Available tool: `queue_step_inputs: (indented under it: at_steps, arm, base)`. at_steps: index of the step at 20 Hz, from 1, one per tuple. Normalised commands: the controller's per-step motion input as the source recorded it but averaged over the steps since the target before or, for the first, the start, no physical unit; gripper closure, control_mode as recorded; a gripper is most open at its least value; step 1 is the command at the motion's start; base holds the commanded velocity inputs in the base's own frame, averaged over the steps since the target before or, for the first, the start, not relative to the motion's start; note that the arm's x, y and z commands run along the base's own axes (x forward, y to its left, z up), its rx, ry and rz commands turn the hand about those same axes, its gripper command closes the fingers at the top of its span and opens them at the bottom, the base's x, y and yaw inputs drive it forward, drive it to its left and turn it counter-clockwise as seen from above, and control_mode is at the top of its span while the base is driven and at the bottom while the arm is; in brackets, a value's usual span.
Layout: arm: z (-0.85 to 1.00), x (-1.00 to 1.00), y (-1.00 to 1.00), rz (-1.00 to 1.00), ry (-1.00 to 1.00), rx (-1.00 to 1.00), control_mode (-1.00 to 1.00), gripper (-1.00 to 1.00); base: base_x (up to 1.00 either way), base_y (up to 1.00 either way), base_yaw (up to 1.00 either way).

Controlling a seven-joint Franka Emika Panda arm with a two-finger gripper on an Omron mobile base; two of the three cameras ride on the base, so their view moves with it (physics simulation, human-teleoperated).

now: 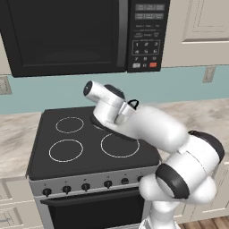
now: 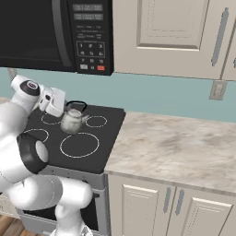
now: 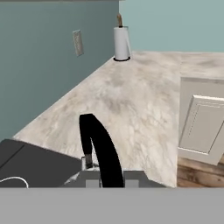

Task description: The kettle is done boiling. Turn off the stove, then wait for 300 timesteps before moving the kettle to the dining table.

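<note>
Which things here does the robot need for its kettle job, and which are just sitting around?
Needed:
kettle
stove
gripper, right by the kettle handle

Just sitting around:
microwave
paper towel roll
counter
wall outlet

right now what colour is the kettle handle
Black: a thin arched handle over the silver-grey kettle. It shows best in the right base view.

Silver kettle [image 2: 72, 120] with black arched handle hangs from the gripper above the black stove [image 2: 106, 138].

microwave [image 2: 50, 32] low over stove [image 2: 87, 152], kettle [image 2: 73, 120] beside bare counter [image 2: 175, 147]
</note>
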Motion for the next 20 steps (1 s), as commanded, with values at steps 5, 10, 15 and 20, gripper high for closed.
queue_step_inputs:
  at_steps: [5,10,15,20]
  arm:
    - [0.26,-0.58,-0.05,-0.09,0.00,-0.06,-1.00,1.00]
    - [0.26,-0.48,-0.05,-0.08,0.00,-0.06,-1.00,1.00]
    - [0.21,-0.32,-0.08,-0.04,0.02,-0.05,-1.00,1.00]
    - [0.14,-0.25,-0.06,-0.01,0.03,-0.05,-1.00,1.00]
  base:
    - [0.00,0.00,0.00]
    - [0.00,0.00,0.00]
    - [0.00,0.00,0.00]
    - [0.00,0.00,0.00]
